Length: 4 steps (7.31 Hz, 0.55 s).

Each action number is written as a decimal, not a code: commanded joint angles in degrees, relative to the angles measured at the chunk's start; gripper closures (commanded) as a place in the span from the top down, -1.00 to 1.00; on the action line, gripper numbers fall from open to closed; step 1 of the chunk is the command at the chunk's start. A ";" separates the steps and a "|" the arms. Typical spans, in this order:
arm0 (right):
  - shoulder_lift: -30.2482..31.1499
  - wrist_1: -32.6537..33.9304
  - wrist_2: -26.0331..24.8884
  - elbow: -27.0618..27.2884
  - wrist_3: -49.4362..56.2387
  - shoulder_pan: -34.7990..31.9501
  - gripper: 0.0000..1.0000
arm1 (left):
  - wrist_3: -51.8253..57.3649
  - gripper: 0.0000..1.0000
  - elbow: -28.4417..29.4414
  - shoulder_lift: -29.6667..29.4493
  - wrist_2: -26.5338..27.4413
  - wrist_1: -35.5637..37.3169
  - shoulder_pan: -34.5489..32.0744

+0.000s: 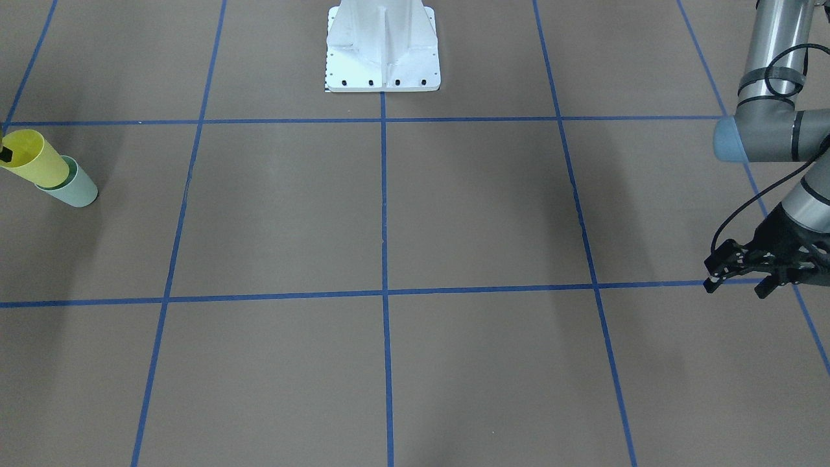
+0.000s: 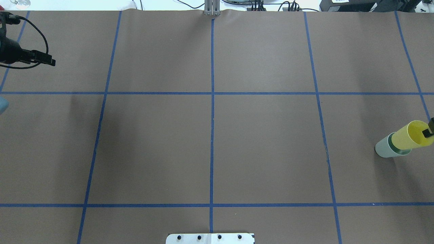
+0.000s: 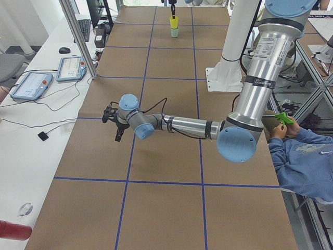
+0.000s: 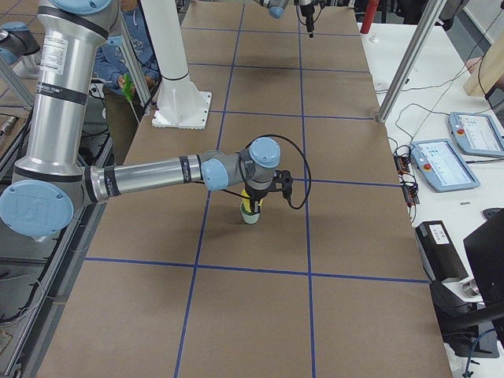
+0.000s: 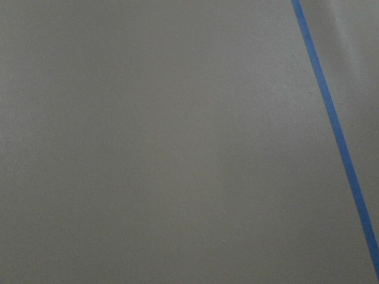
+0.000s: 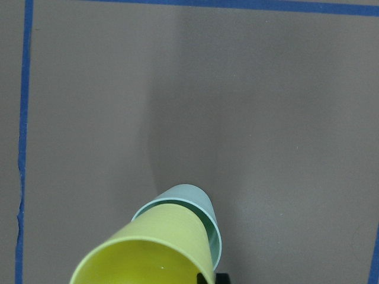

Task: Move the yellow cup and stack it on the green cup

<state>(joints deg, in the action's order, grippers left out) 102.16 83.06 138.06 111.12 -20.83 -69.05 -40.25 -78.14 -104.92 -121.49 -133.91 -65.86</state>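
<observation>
The green cup [image 1: 78, 189] stood upright on the table [image 1: 454, 214], well apart from the white base [image 1: 382, 52], on the robot's right. The yellow cup [image 1: 35, 162] sat nested in it. The right tool [image 2: 429, 131] straddled the yellow rim and clamped it. The left tool [image 1: 736, 287] hung on the base's opposite side, fingers apart and holding nothing.

We log a table [image 1: 493, 214] covered in brown paper and ruled into large squares by blue tape lines [image 1: 384, 194]. Along one side runs a white bench [image 3: 26, 156] with teach pendants [image 3: 31, 85], a mouse [image 3: 64, 50] and loose cables. An aluminium post [image 3: 79, 36] rises at the table's edge. Lighting is even and the shadows are soft.
</observation>
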 commanded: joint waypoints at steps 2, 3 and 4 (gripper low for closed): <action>-0.38 -0.09 0.02 -0.55 -0.26 1.20 -1.00 | 0.00 0.99 -1.13 0.07 -0.06 0.05 -0.67; -0.29 -0.09 0.02 -0.64 -0.09 1.29 -1.00 | 0.00 0.99 -1.13 0.07 -0.15 0.14 -0.76; -0.12 0.00 0.02 -0.64 0.00 1.20 -0.99 | 0.00 0.99 -1.13 0.07 -0.15 0.14 -0.76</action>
<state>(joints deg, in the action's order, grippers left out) 101.89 82.99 138.09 110.52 -20.94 -67.87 -40.25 -79.21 -104.86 -121.60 -133.80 -66.55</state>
